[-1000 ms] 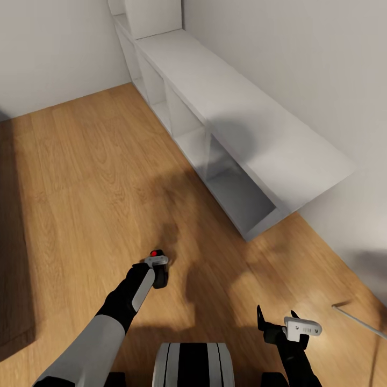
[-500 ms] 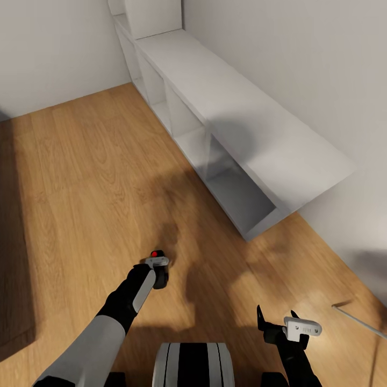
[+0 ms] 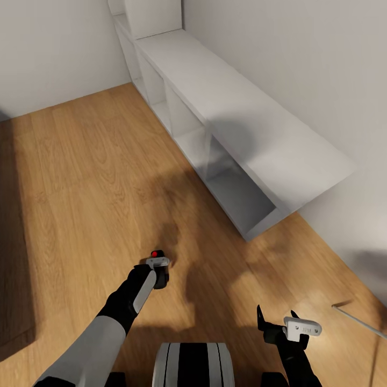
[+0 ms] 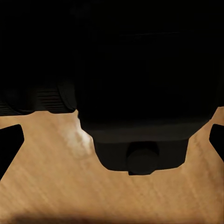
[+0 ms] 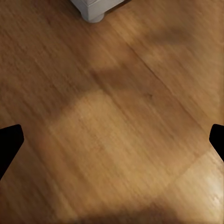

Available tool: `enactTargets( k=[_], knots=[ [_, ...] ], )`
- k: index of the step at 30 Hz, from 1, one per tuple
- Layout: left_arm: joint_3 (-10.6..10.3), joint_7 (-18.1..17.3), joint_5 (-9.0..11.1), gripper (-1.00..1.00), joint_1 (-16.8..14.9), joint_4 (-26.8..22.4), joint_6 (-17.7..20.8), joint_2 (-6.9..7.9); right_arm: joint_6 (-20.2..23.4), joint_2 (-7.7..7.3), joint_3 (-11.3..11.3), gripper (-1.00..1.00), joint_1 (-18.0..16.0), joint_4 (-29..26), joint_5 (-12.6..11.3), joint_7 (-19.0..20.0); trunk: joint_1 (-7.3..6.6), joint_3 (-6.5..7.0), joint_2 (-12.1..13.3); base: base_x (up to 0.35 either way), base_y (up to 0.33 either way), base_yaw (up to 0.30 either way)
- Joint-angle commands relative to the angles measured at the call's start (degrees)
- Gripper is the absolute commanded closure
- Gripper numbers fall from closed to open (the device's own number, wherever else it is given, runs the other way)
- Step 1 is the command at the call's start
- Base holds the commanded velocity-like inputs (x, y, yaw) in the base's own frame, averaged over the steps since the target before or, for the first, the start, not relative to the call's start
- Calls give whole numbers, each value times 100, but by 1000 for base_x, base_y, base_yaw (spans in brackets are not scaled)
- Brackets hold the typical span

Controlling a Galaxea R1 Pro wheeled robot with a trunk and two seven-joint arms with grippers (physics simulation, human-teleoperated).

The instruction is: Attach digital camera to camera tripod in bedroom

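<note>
My left gripper (image 3: 159,269) is held low over the wood floor and is shut on the digital camera (image 3: 161,276), a small black body with a red round button (image 3: 156,253) on top. In the left wrist view the camera's black body (image 4: 140,70) sits between the dark fingertips (image 4: 9,144), with floor beyond. My right gripper (image 3: 277,315) hangs open at the lower right with nothing in it, and its wrist view looks down on bare floor between the spread fingertips (image 5: 9,144). A thin silver rod (image 3: 357,321), seemingly a leg of the camera tripod, slants in at the right edge.
White cube shelving (image 3: 226,102) runs along the right wall, from the far corner to mid-room, with open compartments facing the room. A white furniture foot (image 5: 93,10) stands on the planks. A darker strip (image 3: 11,242) lies along the left edge. Light wood floor (image 3: 97,177) stretches ahead.
</note>
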Motion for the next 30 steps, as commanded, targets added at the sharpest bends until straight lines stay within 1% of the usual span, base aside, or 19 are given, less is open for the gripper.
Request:
enactTargets(
  k=[1, 19, 30],
  knots=[
    [-15, 54, 62, -100, -1, -6, 13, -1, -1, 1, 3, -100, 2, -4, -3, -21, 0, -3, -1, 0, 0, 0],
    [-15, 54, 60, -100, -1, -11, 13, -6, -1, 1, 3, -100, 2, -4, -3, -21, 46, -401, -25, 0, 0, 0],
    [-16, 54, 60, -100, -1, -34, 13, -6, -1, 1, 3, -100, 2, -4, -3, -21, 46, -401, -25, 0, 0, 0]
  ],
)
